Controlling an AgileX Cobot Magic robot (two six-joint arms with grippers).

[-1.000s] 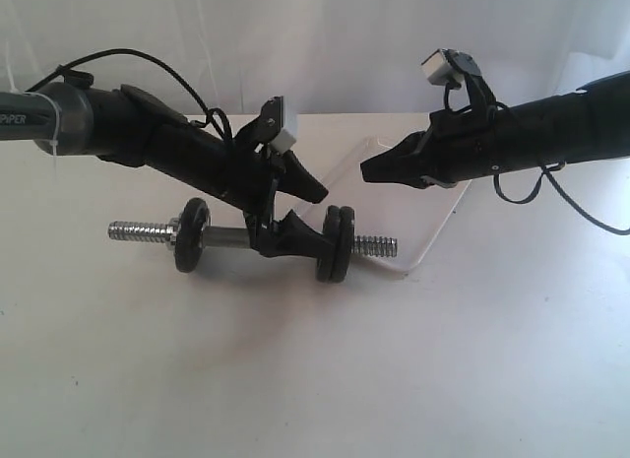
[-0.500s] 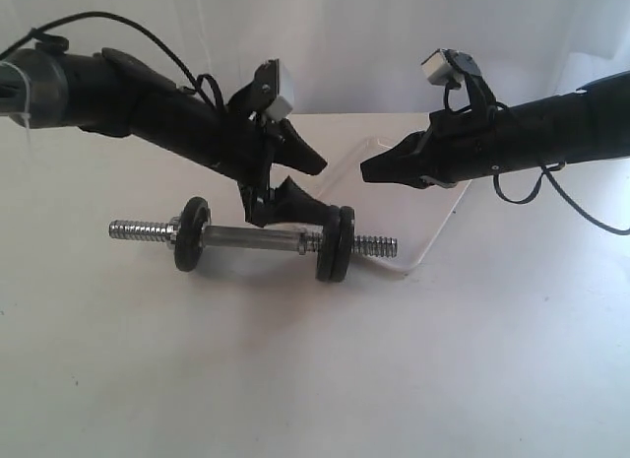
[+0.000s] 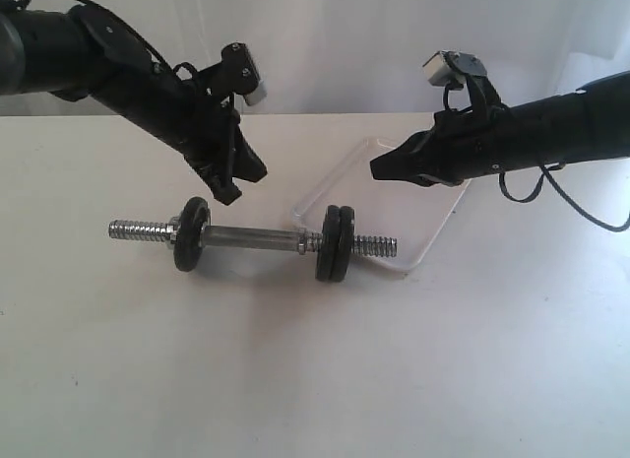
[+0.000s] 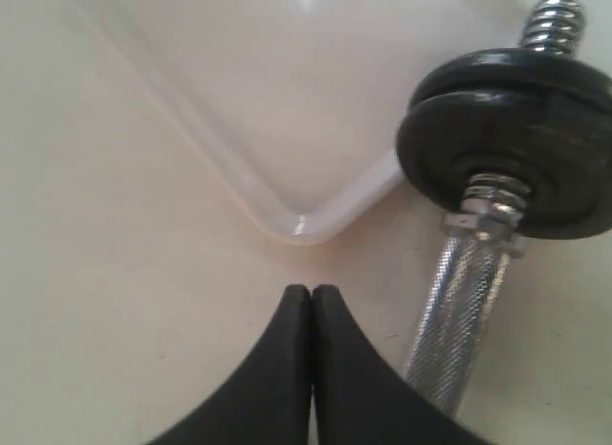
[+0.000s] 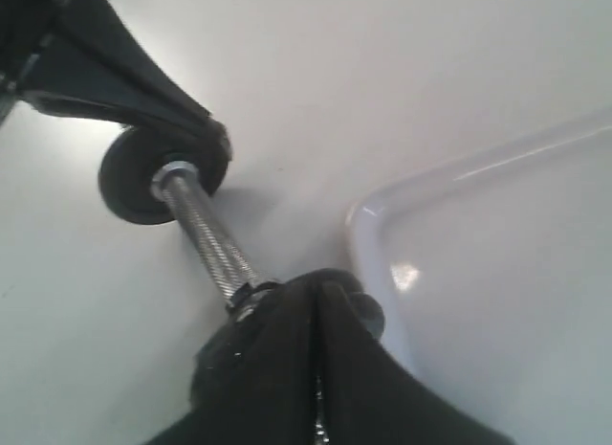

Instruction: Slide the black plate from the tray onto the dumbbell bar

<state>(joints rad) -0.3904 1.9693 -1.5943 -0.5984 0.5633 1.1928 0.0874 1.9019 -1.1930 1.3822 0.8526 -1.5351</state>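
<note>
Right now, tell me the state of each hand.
Left hand: closed, empty, in the air near the bar.
Right hand: closed, empty, in the air by the tray.

The right gripper [image 5: 320,290] is shown with its jaws pressed together. Beyond it, the dumbbell bar [image 5: 206,234] is laid on the white counter [image 5: 382,72], ending in a black disc [image 5: 124,187]. A white tray [image 5: 368,215] corner is seen beside the bar.

black plate [image 3: 345,243] on dumbbell bar [image 3: 256,239], at tray [image 3: 434,231] edge
</note>
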